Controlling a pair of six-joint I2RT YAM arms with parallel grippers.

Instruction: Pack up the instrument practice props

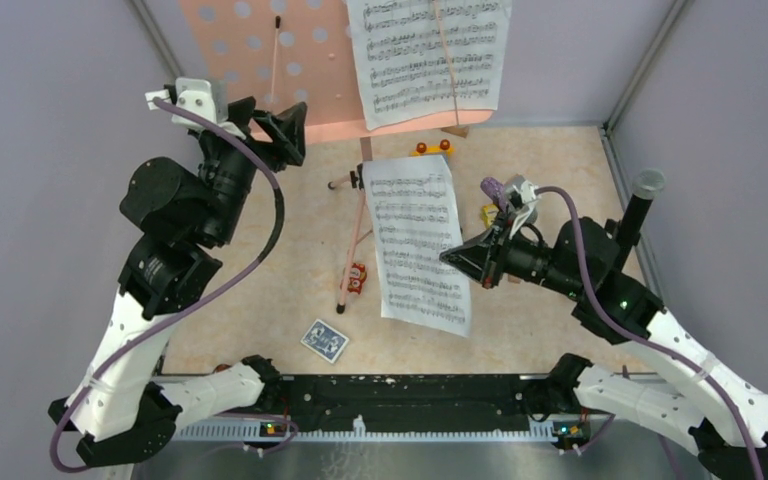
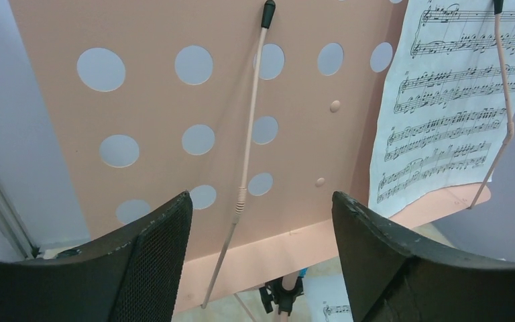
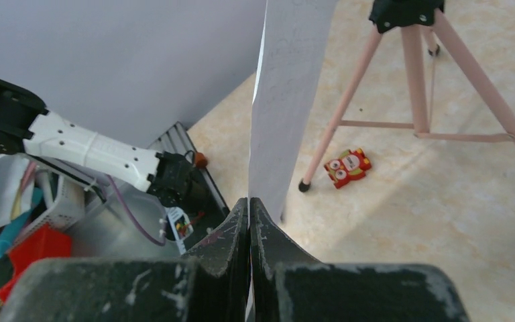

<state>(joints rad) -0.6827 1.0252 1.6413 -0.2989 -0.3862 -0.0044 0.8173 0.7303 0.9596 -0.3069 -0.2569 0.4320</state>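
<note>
White sheet-music page (image 3: 288,100), printed with 5-line note staves, sits pinched in the closed right gripper (image 3: 249,201); the left gripper (image 2: 261,196) gapes empty facing the pink music rack (image 2: 147,100).

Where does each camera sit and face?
Top external: overhead behind the bases, facing down at the beige table; left arm, right arm show.
Left wrist: facing the salmon-pink perforated music rack; open left fingers show.
Right wrist: facing pink tripod legs; shut right fingers pinch a white sheet-music page.
Shared: top external shows that page.
</note>
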